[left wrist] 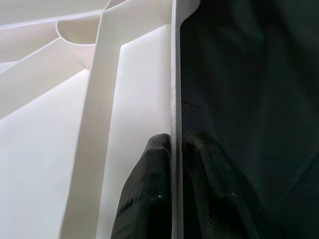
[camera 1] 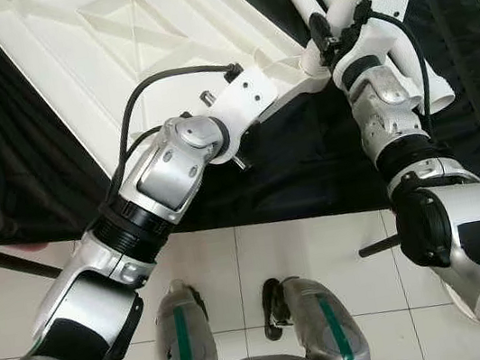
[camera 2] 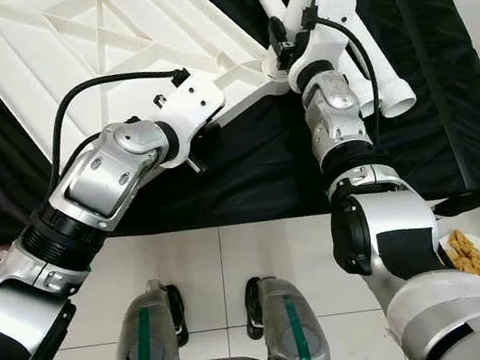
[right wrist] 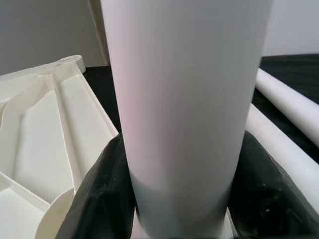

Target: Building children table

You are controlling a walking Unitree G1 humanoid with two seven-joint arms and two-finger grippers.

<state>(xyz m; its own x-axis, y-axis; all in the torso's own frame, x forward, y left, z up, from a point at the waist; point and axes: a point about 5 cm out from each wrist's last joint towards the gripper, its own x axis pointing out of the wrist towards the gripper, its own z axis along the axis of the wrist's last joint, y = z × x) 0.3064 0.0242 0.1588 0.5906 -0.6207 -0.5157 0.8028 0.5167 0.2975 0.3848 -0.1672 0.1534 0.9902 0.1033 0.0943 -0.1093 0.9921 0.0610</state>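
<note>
Left gripper (left wrist: 172,194) clamped the white tabletop (camera 1: 136,41) rim — right gripper (right wrist: 182,199) gripped a white leg (right wrist: 187,99) upright at its corner

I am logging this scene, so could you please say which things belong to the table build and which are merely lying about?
Job:
white ribbed plastic tabletop, rim clamped by left gripper
white tubular leg in right gripper
spare white tubes

Lying about:
black cloth
yellow rag

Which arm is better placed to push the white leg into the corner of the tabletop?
The right: its claw grips the leg at the corner, while the left claw pinches the tabletop's rim.
</note>
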